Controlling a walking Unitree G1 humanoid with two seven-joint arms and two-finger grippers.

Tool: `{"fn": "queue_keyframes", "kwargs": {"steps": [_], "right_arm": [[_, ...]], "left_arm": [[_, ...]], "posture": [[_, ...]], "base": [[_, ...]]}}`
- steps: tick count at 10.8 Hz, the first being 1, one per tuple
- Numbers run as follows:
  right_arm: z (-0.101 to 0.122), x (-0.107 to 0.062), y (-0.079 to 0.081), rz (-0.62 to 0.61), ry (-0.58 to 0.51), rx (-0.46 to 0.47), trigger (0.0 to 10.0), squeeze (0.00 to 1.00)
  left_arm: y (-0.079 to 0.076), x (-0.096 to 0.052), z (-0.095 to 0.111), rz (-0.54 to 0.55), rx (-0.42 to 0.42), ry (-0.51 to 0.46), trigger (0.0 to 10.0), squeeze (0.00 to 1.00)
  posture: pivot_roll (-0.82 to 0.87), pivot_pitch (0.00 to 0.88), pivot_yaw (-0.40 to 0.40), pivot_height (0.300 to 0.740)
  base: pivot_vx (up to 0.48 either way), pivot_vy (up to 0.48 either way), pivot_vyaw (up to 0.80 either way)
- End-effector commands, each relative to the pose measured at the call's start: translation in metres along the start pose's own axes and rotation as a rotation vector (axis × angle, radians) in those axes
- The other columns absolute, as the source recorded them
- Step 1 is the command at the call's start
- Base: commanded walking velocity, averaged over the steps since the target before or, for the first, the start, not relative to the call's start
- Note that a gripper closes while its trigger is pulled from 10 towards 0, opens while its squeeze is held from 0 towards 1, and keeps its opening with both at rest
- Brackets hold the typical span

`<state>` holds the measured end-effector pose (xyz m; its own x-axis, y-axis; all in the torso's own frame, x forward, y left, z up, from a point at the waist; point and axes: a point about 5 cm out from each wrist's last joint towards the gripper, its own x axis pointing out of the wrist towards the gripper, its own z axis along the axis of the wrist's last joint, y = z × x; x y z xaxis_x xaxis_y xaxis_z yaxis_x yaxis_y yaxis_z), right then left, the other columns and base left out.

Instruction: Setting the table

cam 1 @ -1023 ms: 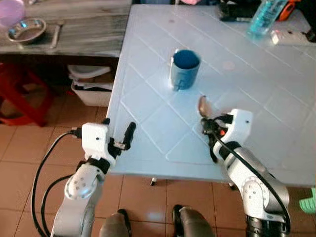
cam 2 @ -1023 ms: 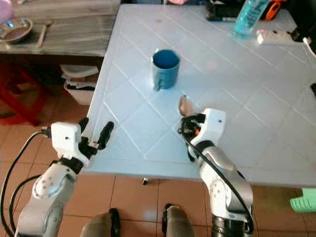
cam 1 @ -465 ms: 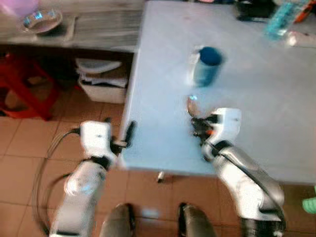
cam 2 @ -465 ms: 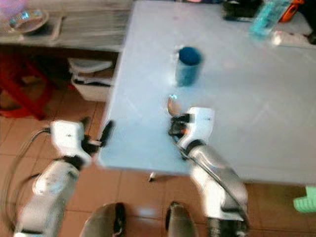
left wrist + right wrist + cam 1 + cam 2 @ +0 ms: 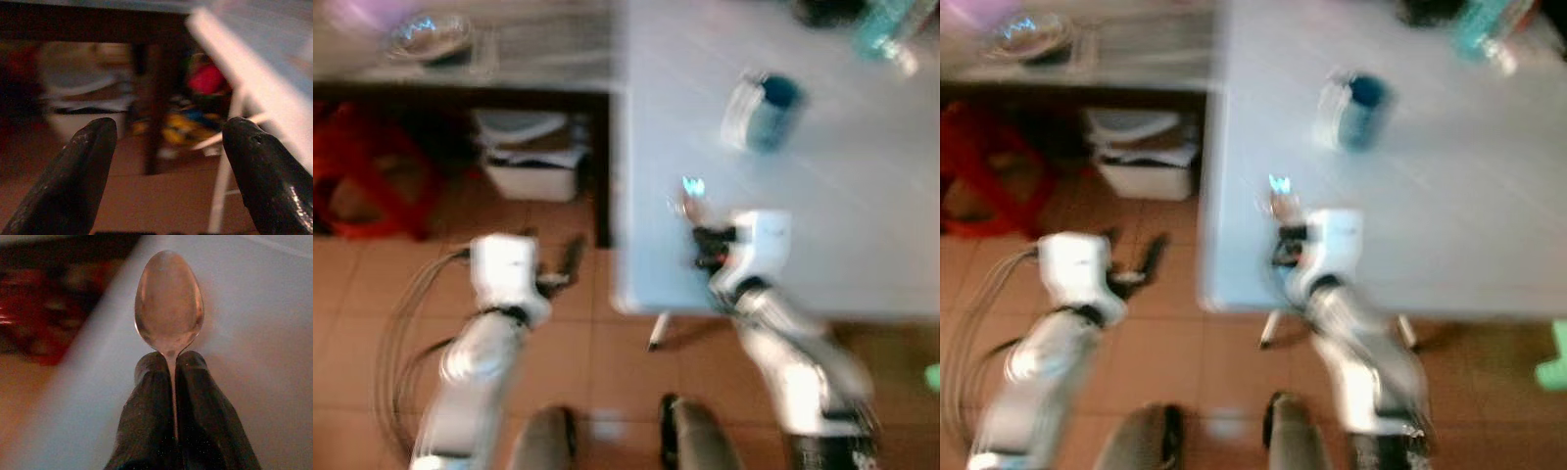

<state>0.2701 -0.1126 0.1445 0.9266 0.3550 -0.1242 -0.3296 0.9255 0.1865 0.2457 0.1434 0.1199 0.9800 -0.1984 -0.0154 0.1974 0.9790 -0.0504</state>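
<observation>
Pale table (image 5: 862,225) carries a blue cup (image 5: 766,113); right gripper (image 5: 171,363) pinches the spoon (image 5: 168,303) near the edge; left gripper (image 5: 166,147) spread; carry it left toward the wooden table.

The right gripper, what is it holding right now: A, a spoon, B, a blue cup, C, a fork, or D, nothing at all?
A: the right gripper has its two black fingers pinched on the handle of a spoon, bowl pointing away over the pale table.

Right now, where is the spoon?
The spoon is pinched in the right gripper, held over the near left part of the pale blue table, nearer you than the blue mug.
</observation>
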Motion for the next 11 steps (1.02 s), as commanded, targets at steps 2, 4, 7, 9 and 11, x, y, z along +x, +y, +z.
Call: {"fn": "queue_keyframes", "kwargs": {"steps": [2, 4, 7, 9, 11], "right_arm": [[0.0132, 0.0015, -0.0106, -0.044, -0.093, -0.09, 0.0, 0.0], [0.0163, 0.0027, -0.0146, -0.065, -0.128, -0.107, 0.0, 0.0], [0.0173, 0.0032, -0.0153, -0.065, -0.157, -0.135, 0.0, 0.0], [0.0179, 0.0032, -0.0156, -0.068, -0.169, -0.139, 0.0, 0.0], [0.0183, 0.0042, -0.0161, -0.07, -0.179, -0.149, 0.0, 0.0]], "left_arm": [[-0.005, 0.0024, 0.0013, -0.011, -0.007, -0.012, 10.0, 0.0], [-0.0017, 0.0048, 0.0028, 0.012, -0.016, -0.02, 10.0, 0.0], [-0.0017, 0.0065, 0.0047, 0.007, 0.004, -0.037, 10.0, 0.0], [-0.0016, 0.0077, 0.0064, 0.008, 0.01, -0.047, 10.0, 0.0], [-0.0028, 0.0094, 0.0068, 0.007, 0.005, -0.052, 10.0, 0.0]], "posture": [[-0.03, 0.203, 0.007, 0.74], [-0.03, 0.196, 0.002, 0.74], [-0.03, 0.191, 0.004, 0.74], [-0.04, 0.188, 0.005, 0.74], [-0.04, 0.184, 0.006, 0.74]], "base": [[0.0, 0.459, 0.0], [0.135, 0.414, 0.0], [0.316, 0.351, 0.0], [0.465, 0.0, 0.0], [0.48, 0.0, 0.0]]}}
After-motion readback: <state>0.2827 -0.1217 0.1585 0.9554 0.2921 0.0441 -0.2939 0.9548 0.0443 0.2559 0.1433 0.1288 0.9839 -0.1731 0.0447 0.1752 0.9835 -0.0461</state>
